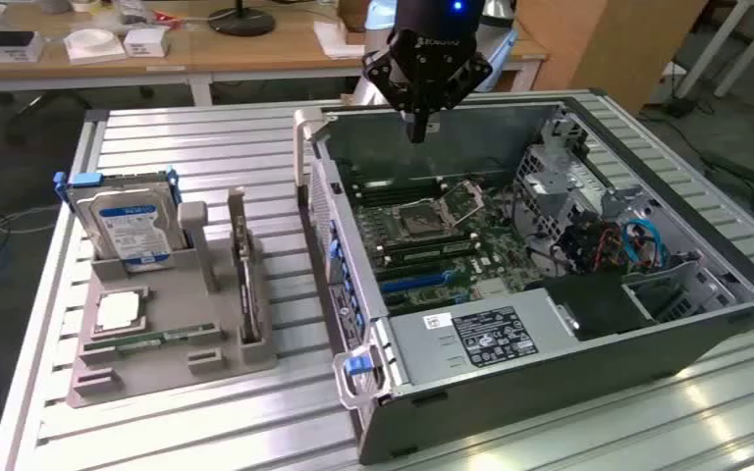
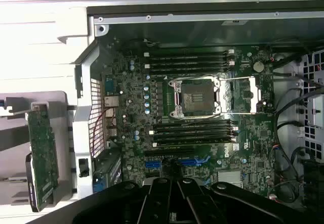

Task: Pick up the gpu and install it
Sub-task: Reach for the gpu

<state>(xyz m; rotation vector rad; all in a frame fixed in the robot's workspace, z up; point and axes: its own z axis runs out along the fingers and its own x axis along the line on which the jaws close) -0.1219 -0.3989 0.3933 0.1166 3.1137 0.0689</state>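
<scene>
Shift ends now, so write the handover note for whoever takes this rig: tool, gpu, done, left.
Tool: shut, holding nothing, hovering above the open computer case, over its motherboard.
Gpu: standing on edge in the grey holder on the table, at the exterior view's left of the case, untouched.
Done: nothing that shows.
Left: pick-up and install, neither done yet.

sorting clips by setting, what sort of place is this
Most likely a robotics lab or workshop bench: an open computer case sits on a slatted metal table, a grey holder beside it carries a hard drive and the gpu, and wooden desks stand behind. The arm's end effector hangs over the case.
</scene>
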